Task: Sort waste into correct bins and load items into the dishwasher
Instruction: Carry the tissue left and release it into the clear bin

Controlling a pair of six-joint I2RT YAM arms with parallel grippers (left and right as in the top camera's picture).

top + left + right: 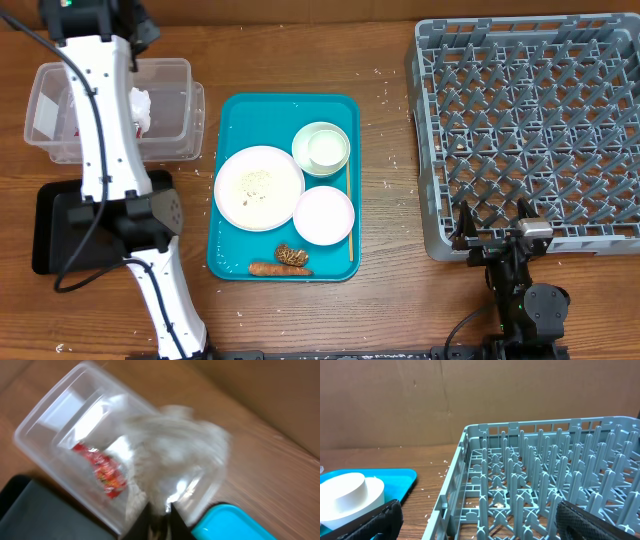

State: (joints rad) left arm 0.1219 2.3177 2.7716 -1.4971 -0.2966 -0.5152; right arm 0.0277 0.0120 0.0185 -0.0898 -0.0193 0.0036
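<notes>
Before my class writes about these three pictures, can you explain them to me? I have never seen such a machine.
Two robot arms work at a table. One picture looks down from above; the other two come from wrist cameras. A teal tray holds a plate, bowl, dish, chopsticks and scraps. Right lies a grey rack; left, a clear tub and black tray. The left tool hangs over the tub by a tissue; blur hides any grip. The right tool is open, empty.

No writing, brand or number can be read anywhere here. The red-and-silver wrapper point(102, 471) lying in the clear tub point(45, 420) carries some yellowish print, but it is too blurred to read.
</notes>
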